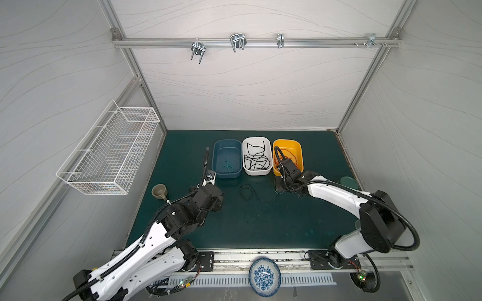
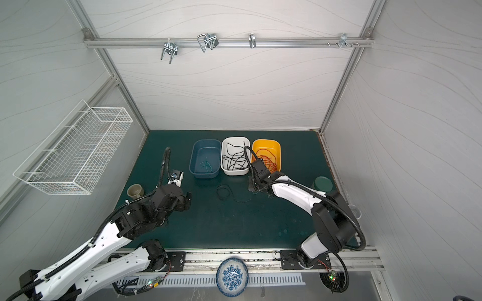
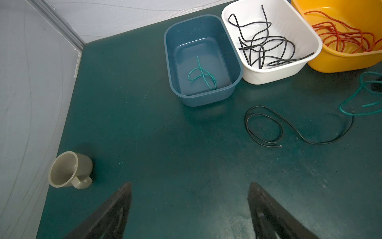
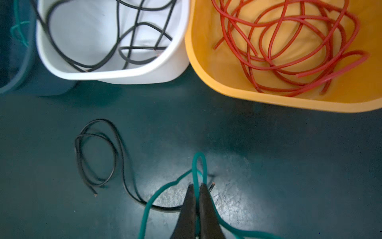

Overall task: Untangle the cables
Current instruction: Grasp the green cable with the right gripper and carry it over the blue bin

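Note:
My right gripper (image 4: 197, 186) is shut on a teal-green cable (image 4: 194, 165), whose loop sticks out past the fingertips just above the mat. In a top view that gripper (image 1: 279, 188) sits in front of the yellow tub (image 1: 300, 153). A loose black cable (image 4: 97, 153) lies coiled on the mat (image 1: 247, 194), one end running under the teal one. Red cables (image 4: 289, 47) fill the yellow tub and black cables (image 3: 262, 45) the white tub (image 1: 257, 172). One teal cable (image 3: 201, 74) lies in the blue tub (image 1: 227, 175). My left gripper (image 3: 190, 186) hangs open and empty over bare mat.
A grey-beige mug (image 1: 159, 192) stands at the mat's left edge, a dark green round container (image 1: 348, 182) at the right edge. A white wire basket (image 1: 109, 151) hangs on the left wall. A blue-patterned plate (image 1: 264, 276) sits on the front rail.

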Action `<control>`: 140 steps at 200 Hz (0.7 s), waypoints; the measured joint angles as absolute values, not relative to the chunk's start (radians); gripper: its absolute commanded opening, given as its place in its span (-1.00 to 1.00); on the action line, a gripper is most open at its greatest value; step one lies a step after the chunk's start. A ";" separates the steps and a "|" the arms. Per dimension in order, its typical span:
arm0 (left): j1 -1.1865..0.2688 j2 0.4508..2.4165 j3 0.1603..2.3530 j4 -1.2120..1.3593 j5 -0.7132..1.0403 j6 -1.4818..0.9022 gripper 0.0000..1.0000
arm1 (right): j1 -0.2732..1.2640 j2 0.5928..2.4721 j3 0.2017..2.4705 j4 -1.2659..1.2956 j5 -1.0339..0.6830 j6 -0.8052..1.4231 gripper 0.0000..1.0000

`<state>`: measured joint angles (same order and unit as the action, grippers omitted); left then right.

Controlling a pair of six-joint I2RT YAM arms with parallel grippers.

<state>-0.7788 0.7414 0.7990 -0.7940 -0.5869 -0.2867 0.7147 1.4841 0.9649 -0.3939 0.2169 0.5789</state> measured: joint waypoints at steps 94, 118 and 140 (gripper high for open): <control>-0.779 0.712 0.798 -0.794 -0.595 -0.287 0.78 | 0.783 1.374 1.189 -0.518 0.207 0.522 -1.00; -0.777 0.708 0.798 -0.795 -0.596 -0.287 0.77 | 0.805 1.420 1.332 -0.564 0.168 0.490 -1.00; -0.771 0.708 0.798 -0.795 -0.597 -0.287 0.77 | 0.833 1.492 1.474 -0.595 0.134 0.461 -1.00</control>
<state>-0.7712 0.7082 0.7982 -0.7948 -0.5968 -0.2871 0.8330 1.4921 1.4738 -0.5949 0.1337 0.4614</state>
